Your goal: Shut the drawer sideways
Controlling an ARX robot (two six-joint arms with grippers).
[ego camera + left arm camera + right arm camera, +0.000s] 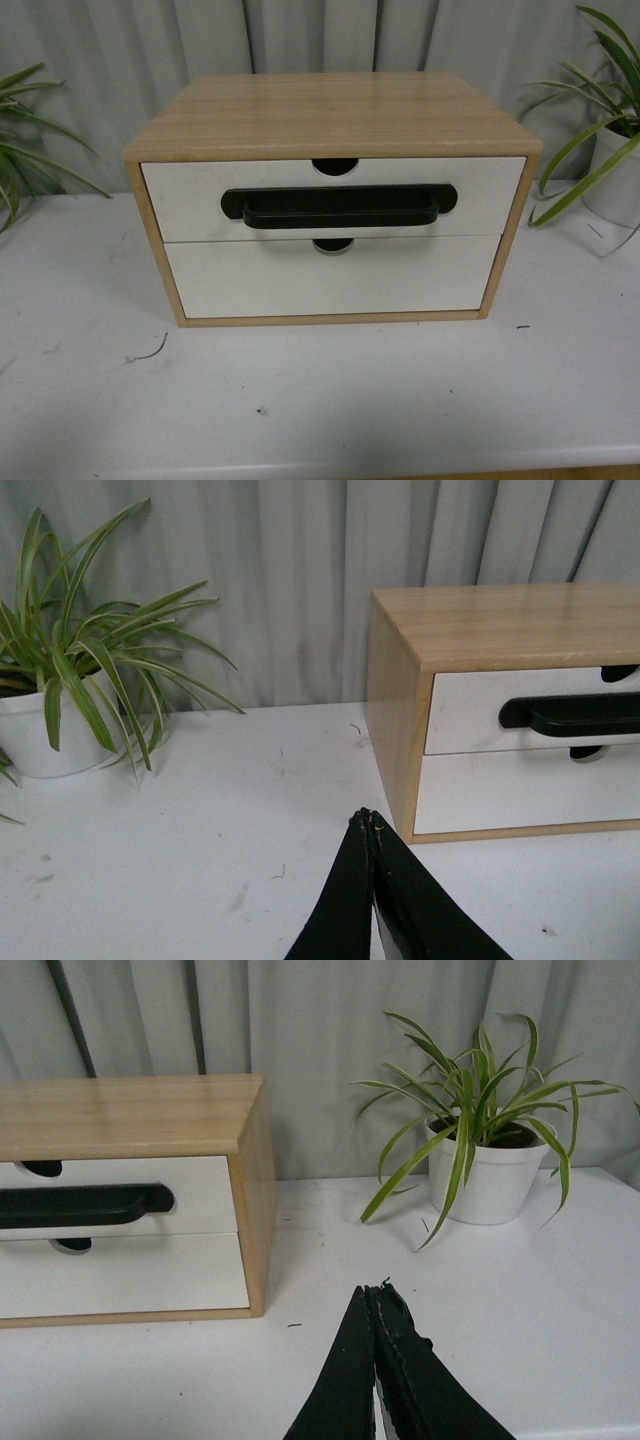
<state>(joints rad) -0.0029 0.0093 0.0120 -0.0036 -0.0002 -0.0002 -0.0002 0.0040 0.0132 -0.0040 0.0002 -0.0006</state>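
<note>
A light wood cabinet (330, 110) stands on a white table (320, 400). Its upper drawer (190, 200) has a white front, a long black bar handle (338, 206) and a half-round notch in its top edge. Its front sits flush with the cabinet frame. Below it is a white-fronted drawer without a handle (330, 280). The upper drawer also shows in the left wrist view (470, 710) and the right wrist view (205, 1175). My left gripper (366, 818) is shut and empty, over the table off the cabinet's left corner. My right gripper (372, 1290) is shut and empty, off its right side. Neither arm shows in the front view.
A potted plant in a white pot (490, 1175) stands on the table to the cabinet's right, and another (40, 735) to its left. A grey curtain (300, 35) hangs behind. The table's front edge (400, 462) runs near the bottom of the front view.
</note>
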